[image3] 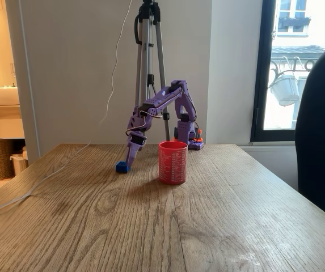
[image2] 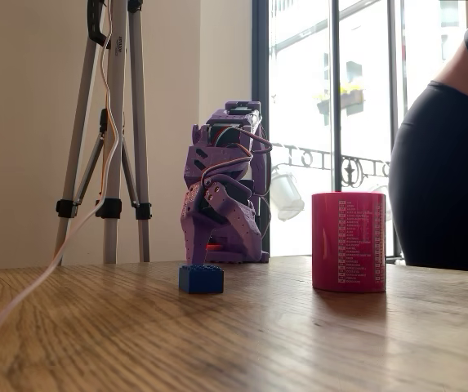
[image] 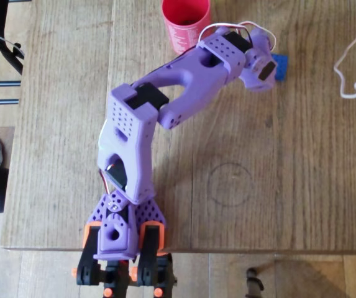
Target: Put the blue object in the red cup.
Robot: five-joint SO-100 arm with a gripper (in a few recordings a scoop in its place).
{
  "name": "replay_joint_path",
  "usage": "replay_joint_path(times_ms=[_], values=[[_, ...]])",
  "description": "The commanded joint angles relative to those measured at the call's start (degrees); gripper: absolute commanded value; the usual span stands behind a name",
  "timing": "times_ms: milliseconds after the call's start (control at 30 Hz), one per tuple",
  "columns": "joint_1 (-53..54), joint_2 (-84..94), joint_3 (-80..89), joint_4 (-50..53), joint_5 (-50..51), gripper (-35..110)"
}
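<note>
Hovering pincer (image3: 130, 160) beside blue object (image3: 121, 166)

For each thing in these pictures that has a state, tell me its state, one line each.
blue brick: lying flat on the table, not lifted, apart from the cup.
red cup: upright, mouth open.
gripper: lowered right by the brick; open or shut cannot be told.
white cable: lying loose on the table.
</note>
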Motion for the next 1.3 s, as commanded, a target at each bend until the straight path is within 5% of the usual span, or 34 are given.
replay_joint_path(times_ms=[0,600,1267], values=[[0.7,1.05,-3.25,-3.87,-0.26,1],[1.67,10.02,1.14,-10.37,0.18,1],[-21.01,53.44,14.41,-5.45,1.49,1]])
